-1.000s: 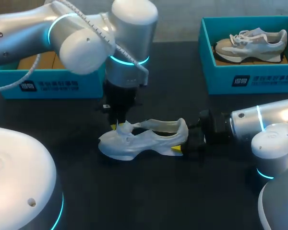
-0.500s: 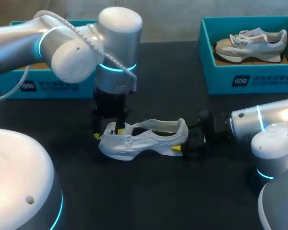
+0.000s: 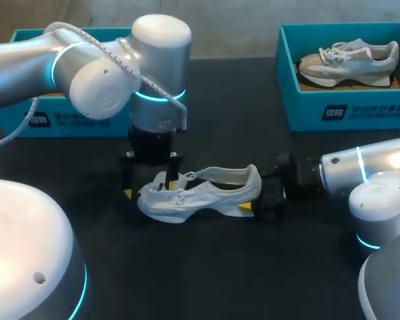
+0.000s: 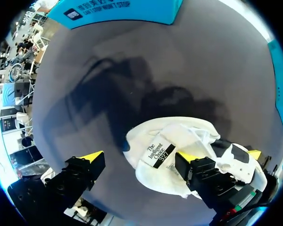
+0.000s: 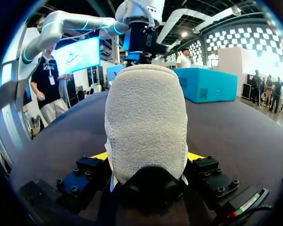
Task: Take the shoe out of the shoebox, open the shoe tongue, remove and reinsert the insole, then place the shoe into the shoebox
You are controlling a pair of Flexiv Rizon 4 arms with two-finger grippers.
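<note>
Left gripper (image 3: 151,189): fingers now spread apart, having released the tongue held a second ago and shifted leftward; one yellow tip off the toe's side, the other at the tongue; white shoe (image 3: 200,193): unmoved, upright on the black table (image 3: 207,267), toe pointing left; right gripper (image 5: 147,156): unchanged, clamped on the heel from both sides; teal shoebox (image 3: 347,110), far right: holds a second shoe (image 3: 350,59).
</note>
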